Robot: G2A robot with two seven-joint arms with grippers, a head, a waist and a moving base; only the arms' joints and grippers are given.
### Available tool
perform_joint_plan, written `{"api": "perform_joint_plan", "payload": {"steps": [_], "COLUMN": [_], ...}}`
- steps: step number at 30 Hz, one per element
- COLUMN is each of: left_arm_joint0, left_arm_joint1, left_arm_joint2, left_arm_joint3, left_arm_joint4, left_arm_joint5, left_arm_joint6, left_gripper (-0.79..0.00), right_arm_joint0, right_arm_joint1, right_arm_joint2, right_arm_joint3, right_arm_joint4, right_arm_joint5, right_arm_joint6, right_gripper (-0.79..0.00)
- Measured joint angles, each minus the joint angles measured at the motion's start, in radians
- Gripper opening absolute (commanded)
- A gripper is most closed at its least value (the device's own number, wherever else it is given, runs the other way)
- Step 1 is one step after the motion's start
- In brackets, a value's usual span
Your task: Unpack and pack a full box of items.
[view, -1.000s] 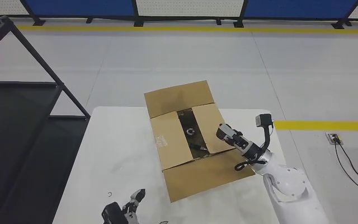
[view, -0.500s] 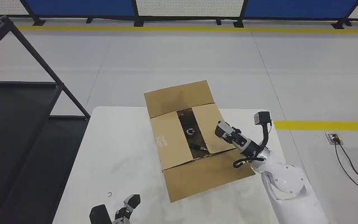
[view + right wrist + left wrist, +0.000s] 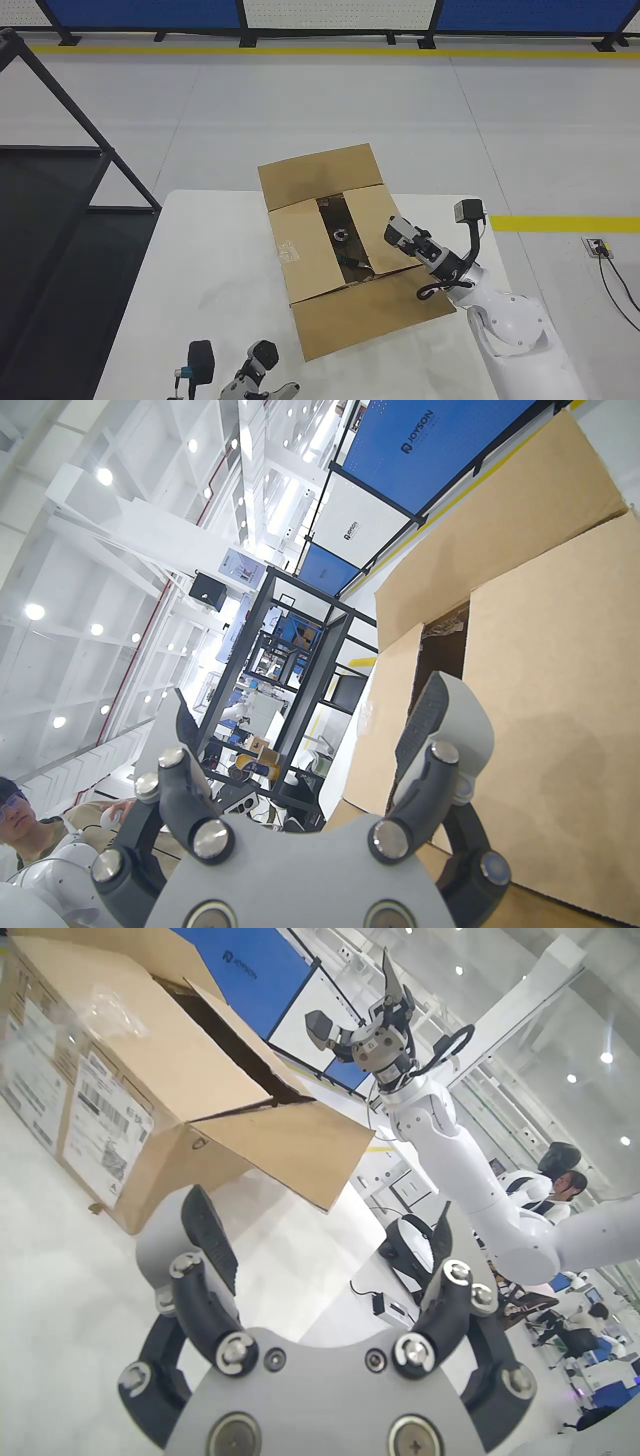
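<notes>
box [image 3: 305,255] on table [image 3: 210,270], flaps half shut. my right gripper [image 3: 398,236] spread, empty, by one flap [image 3: 368,222]. left gripper [image 3: 320,1213] spread, empty, low near table edge. risk: a finger snags the flap and drags the box.

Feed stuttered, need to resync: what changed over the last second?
The left end effector stayed by the near edge of the table and rotated, open, holding nothing. The right end effector stayed over a flap of the cardboard box, open. Box unmoved.
</notes>
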Motion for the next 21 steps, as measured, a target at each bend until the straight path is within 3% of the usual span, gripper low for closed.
{"api": "perform_joint_plan", "payload": {"steps": [6, 11, 19, 21], "left_arm_joint0": [0.001, 0.001, -0.087, -0.117], "left_arm_joint1": [0.0, 0.005, 0.017, 0.02], "left_arm_joint2": [-0.056, -0.12, -0.197, -0.189], "left_arm_joint3": [0.008, -0.004, -0.062, -0.074], "left_arm_joint4": [-0.09, -0.214, -0.336, -0.375], "left_arm_joint5": [-0.035, -0.06, 0.099, 0.157], "left_arm_joint6": [0.098, 0.125, -0.028, -0.091], "left_gripper": [0.0, 0.0, 0.0, 0.0], "right_arm_joint0": [-0.074, -0.184, -0.332, -0.358], "right_arm_joint1": [0.017, 0.042, 0.076, 0.08], "right_arm_joint2": [0.078, 0.21, 0.376, 0.403], "right_arm_joint3": [-0.058, -0.117, -0.155, -0.155], "right_arm_joint4": [0.083, 0.22, 0.414, 0.418], "right_arm_joint5": [-0.035, -0.043, -0.025, -0.007], "right_arm_joint6": [0.08, 0.24, 0.544, 0.549], "right_gripper": [0.0, 0.0, 0.0, 0.0]}}
